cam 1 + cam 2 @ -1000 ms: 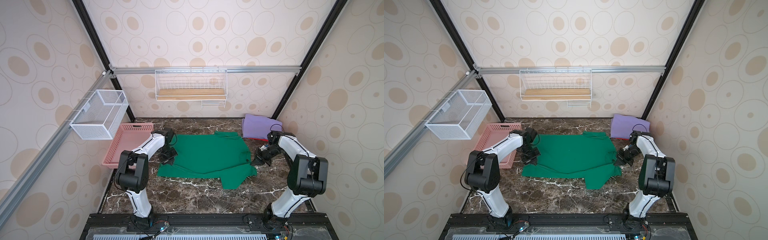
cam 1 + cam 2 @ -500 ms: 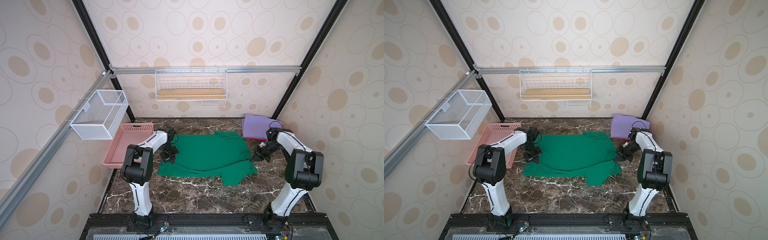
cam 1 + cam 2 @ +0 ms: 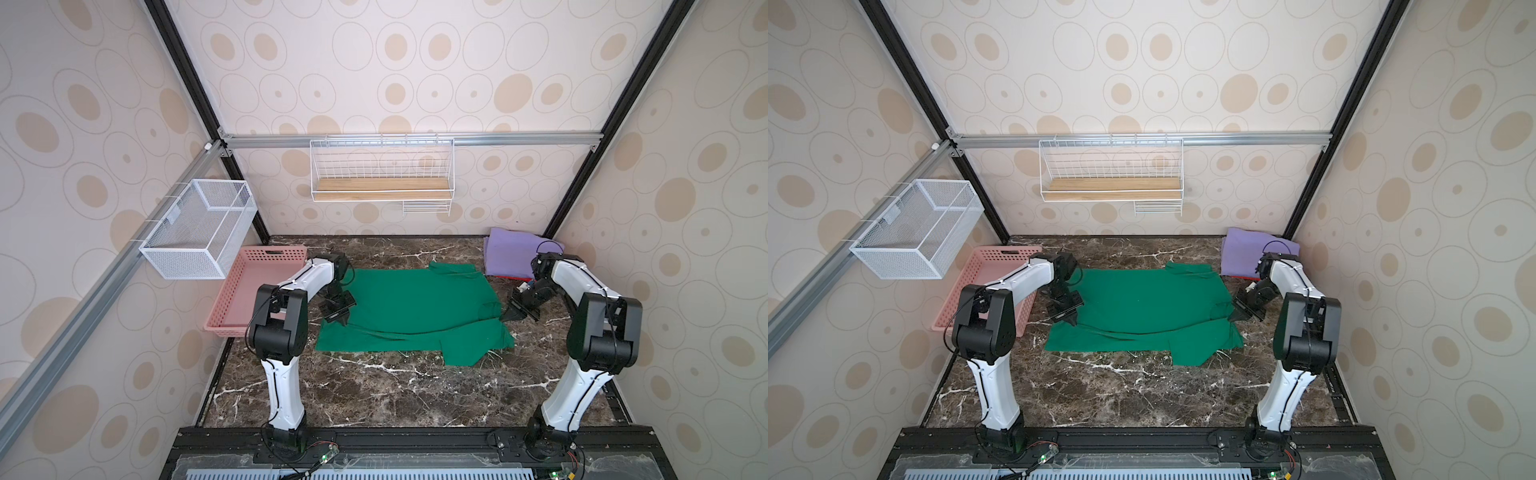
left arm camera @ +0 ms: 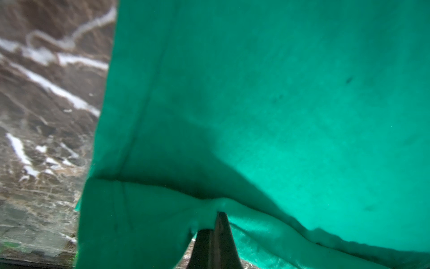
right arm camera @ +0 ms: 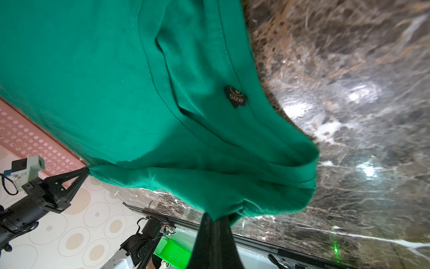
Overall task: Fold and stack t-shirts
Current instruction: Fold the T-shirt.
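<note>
green t-shirt [image 3: 411,299] | left fingers [image 4: 218,242], right fingers [image 5: 207,244] pinch its edges | red t-shirt [image 3: 511,277] mostly hidden

Bare tabletop [image 3: 374,386] in front of the green shirt [image 3: 415,299] lies open; pink basket [image 3: 272,252] crowds the left edge, purple shirt [image 3: 509,255] fills the far right corner, wire shelf [image 3: 381,195] overhangs the back

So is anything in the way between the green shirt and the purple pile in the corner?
No, nothing visible. The left gripper and the right gripper each pinch an edge of the green t-shirt. Between it and the folded purple t-shirt there is only bare marble table.
</note>
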